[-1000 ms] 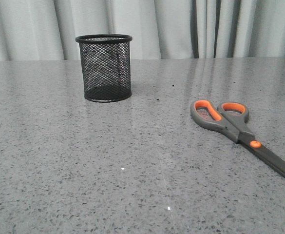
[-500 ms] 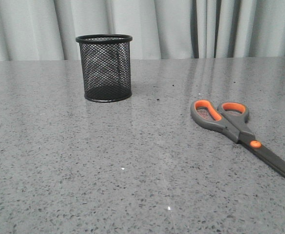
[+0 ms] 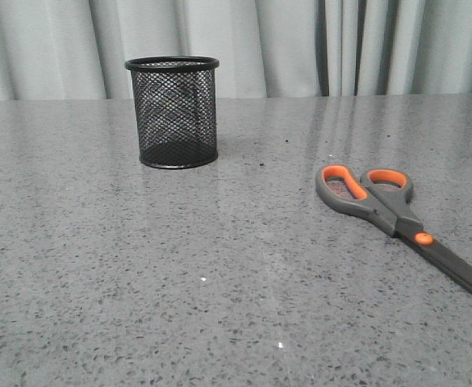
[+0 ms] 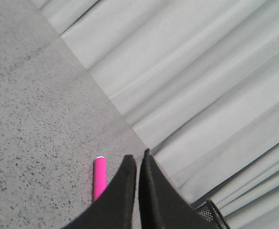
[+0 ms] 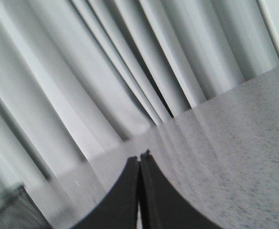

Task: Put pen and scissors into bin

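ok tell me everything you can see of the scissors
The scissors are large, with dark grey handles, orange-lined finger loops and an orange pivot screw. They look like plastic grips on dark blades. They lie flat and closed on the speckled grey table, on its right side, loops pointing toward the curtain, blades running toward the near right and cut off by the picture's edge. Nothing but the table touches them; no tool is near them in the front view.

Bin (image 3: 172, 111) mouth open above; scissors (image 3: 397, 216) well apart, table (image 3: 219, 282) between bare.
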`<state>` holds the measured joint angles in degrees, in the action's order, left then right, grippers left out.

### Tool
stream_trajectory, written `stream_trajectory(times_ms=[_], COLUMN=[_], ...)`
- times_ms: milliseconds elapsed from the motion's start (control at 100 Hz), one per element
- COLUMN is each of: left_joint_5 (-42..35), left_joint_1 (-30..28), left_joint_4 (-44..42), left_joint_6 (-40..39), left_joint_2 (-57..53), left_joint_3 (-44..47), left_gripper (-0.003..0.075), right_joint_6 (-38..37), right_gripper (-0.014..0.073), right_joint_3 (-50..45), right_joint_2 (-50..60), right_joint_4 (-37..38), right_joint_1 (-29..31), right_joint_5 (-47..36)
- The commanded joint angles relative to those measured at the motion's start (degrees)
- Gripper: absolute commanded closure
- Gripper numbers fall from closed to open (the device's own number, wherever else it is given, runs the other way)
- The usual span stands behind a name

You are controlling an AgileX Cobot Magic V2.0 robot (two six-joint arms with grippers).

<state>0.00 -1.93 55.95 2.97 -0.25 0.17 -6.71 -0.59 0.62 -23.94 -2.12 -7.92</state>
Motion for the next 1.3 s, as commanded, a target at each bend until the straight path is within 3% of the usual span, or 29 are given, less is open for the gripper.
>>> stream_trajectory(times_ms=[0,140,190,310,360,530,680,810,990,1130,1290], left_joint_5=[-1.5,1.3,4.8,15.0,17.5,25.4,31.4,33.0,43.9,52.2,56.5], left_joint_1=[0.0,0.0,0.0,0.0,0.0,0.0,0.3,2.6,4.1,5.6,6.2], left_joint_4=[3.5,7.2,5.6,3.4,3.4,1.8,-4.3,-14.9,-32.5,-40.5,-46.5], left_joint_6=[-0.4,-0.1,1.2,8.7,12.0,27.1,27.5,17.7,3.2,-1.4,-3.8], left_joint_2=[-1.7,-1.7,-1.7,1.2,3.5,15.9,29.7,40.0,55.1,65.3,73.1], left_joint_3=[2.3,1.0,-0.5,-5.3,-7.4,-17.4,-28.3,-36.6,-49.5,-58.3,-64.4], left_gripper=[0.0739,0.0708,0.0629,0.0313,0.0266,0.0401,0.0489,0.0529,0.0529,0.0529,0.0529], right_joint_6=[0.1,0.1,0.1,0.1,0.1,1.2,5.3,5.3,5.3,5.3,5.3], right_gripper=[0.0641,0.0588,0.0528,0.0311,0.0272,0.0277,0.0277,0.0277,0.0277,0.0277,0.0277], right_joint_3=[-0.7,2.1,3.8,7.9,9.5,15.3,21.1,25.3,27.4,27.4,27.4], right_joint_2=[1.2,1.1,1.1,0.1,-0.7,-5.8,-12.6,-17.0,-18.7,-18.7,-18.7], right_joint_4=[-5.3,-5.8,-5.1,-1.0,0.0,6.9,7.3,7.3,6.7,5.8,5.5], right_joint_1=[0.4,0.4,0.4,0.2,0.1,-1.5,-2.3,-2.4,-2.4,-2.4,-2.4], right_joint_5=[-7.1,-2.4,-0.2,4.2,6.0,14.4,22.8,24.6,22.5,23.0,23.1])
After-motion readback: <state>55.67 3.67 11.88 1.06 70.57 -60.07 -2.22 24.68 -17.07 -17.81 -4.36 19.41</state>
